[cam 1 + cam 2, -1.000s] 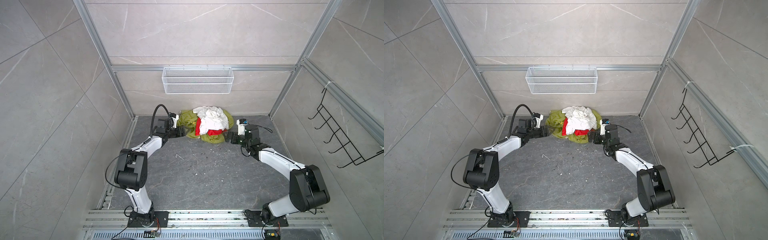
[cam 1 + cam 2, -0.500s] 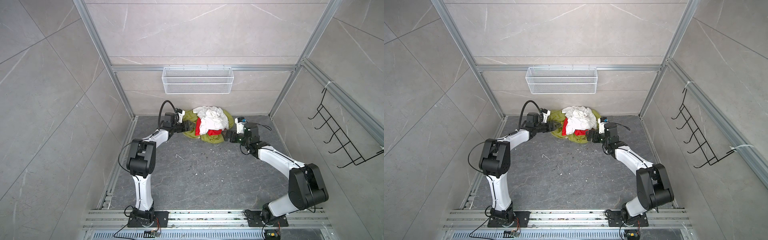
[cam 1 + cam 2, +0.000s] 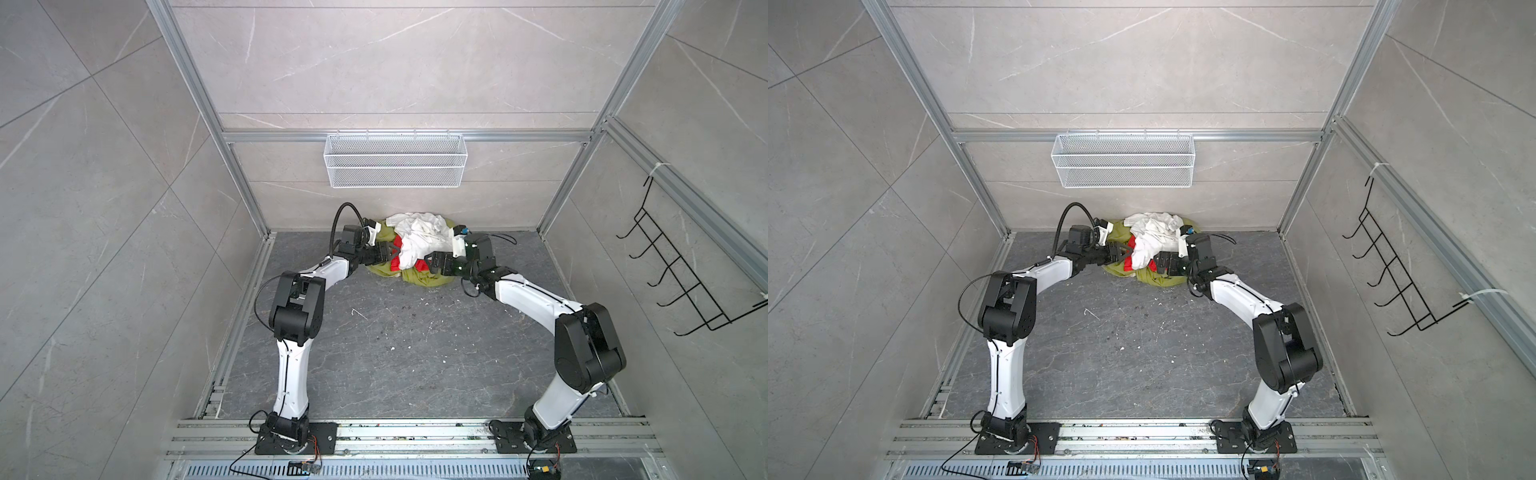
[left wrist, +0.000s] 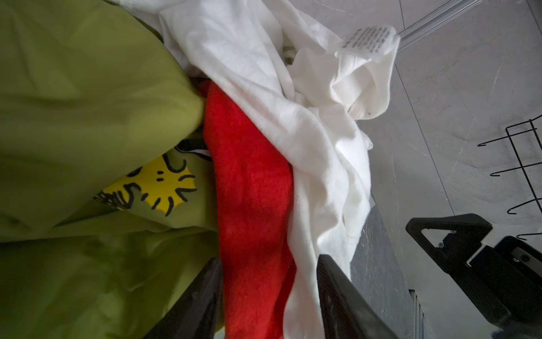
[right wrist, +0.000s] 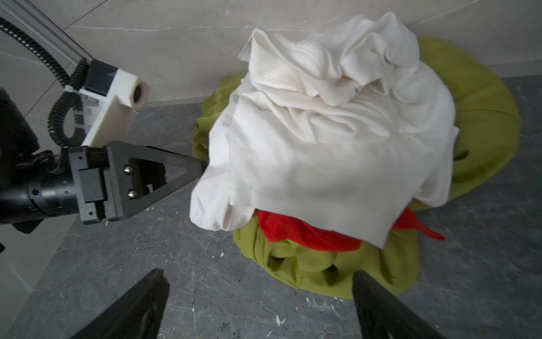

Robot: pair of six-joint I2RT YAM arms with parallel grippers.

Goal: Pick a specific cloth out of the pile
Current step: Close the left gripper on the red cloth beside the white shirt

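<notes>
The pile (image 3: 409, 257) lies mid-way along the back edge of the floor (image 3: 395, 353): olive-green cloth (image 4: 88, 88) beneath, white cloth (image 5: 322, 146) on top, the cloth (image 4: 252, 205), red, between. Your left gripper (image 4: 268, 261), beside the heap a second ago, now straddles the red fold, jaws half-narrowed, unclamped; a white edge may get caught. Your right gripper (image 5: 260, 274) moves in toward the heap, wide, empty.

Wire basket (image 3: 395, 160), black hook rack (image 3: 681, 257)

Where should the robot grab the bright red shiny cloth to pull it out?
Probably the bright red cloth's fold poking out between the olive-green cloth and the white cloth, reached from the left gripper's side; white hides most of the rest.
</notes>
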